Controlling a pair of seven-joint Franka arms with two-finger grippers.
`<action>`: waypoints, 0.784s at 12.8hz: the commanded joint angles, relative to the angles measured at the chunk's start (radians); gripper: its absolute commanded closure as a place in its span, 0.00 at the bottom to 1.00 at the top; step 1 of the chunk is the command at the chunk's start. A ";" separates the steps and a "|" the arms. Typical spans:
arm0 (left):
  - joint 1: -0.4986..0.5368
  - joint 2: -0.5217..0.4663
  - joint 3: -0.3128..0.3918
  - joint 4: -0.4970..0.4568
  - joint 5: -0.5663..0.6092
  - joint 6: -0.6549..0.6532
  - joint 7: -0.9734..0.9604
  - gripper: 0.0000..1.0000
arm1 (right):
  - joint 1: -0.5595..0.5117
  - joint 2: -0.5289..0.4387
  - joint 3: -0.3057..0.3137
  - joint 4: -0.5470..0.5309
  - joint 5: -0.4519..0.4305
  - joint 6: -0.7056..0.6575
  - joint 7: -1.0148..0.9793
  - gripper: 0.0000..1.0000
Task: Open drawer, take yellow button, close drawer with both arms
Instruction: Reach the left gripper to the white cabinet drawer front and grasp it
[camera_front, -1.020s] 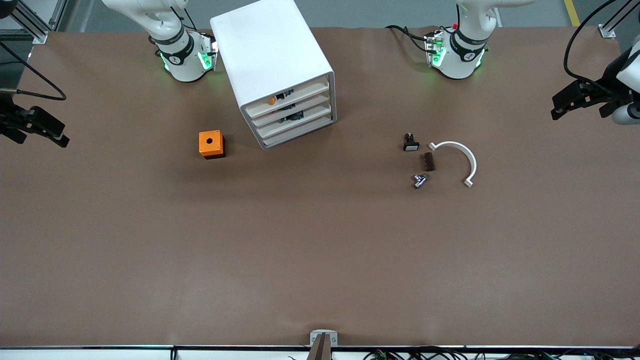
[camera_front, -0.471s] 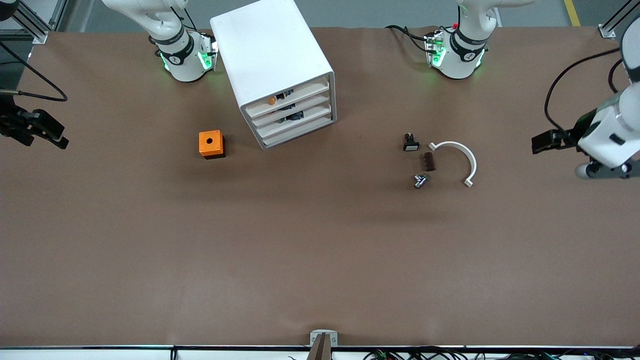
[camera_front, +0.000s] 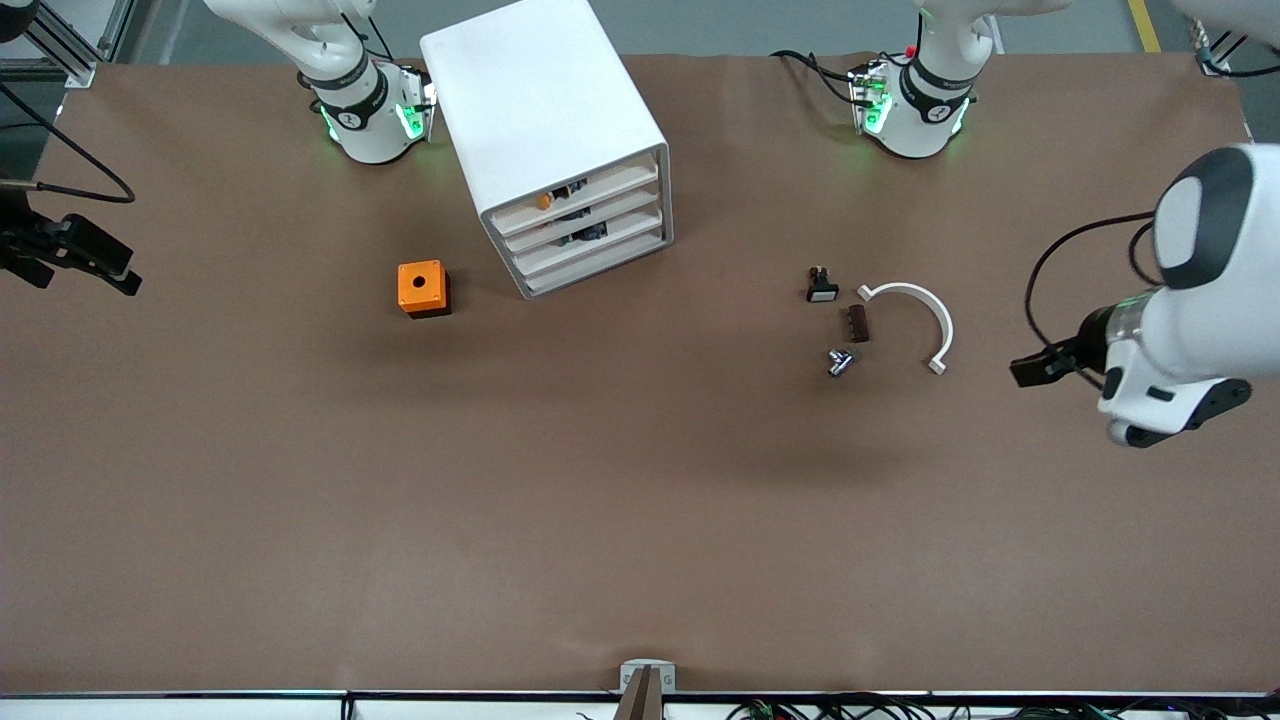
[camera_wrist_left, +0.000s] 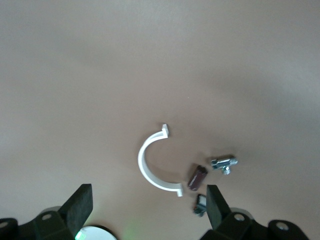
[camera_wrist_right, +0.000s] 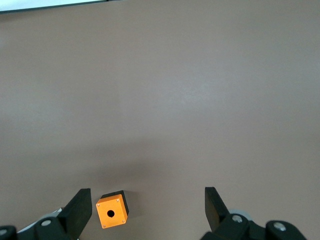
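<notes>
Left tool (camera_front: 1030, 368): has swung inward over the brown surface (camera_front: 640, 520) beside the white plastic half-ring (camera_front: 925, 315); wide open, empty.
Right tool (camera_front: 95, 262): waits at the surface's edge; spread, empty.
Top white drawer (camera_front: 575, 195): seemingly shut, orange-capped button (camera_front: 544, 201) inside; opening not begun.

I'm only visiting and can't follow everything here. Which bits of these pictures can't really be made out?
- Cabinet, front view: whatever lies deep in its drawers is hidden; only an orange button in the top drawer and some dark objects peek out.
- Right gripper, front view: its arm is cut off by the edge.
- Small black piece, left wrist view: partly hidden by the left gripper.
</notes>
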 joint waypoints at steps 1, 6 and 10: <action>-0.073 0.065 -0.001 0.039 -0.029 -0.007 -0.252 0.00 | -0.021 -0.006 0.012 -0.007 -0.016 -0.004 -0.012 0.00; -0.142 0.137 -0.001 0.036 -0.290 -0.012 -0.742 0.00 | -0.023 -0.004 0.011 -0.010 -0.016 -0.004 -0.012 0.00; -0.234 0.152 -0.001 0.030 -0.451 -0.045 -1.167 0.01 | -0.021 -0.004 0.011 -0.015 -0.016 -0.003 -0.010 0.00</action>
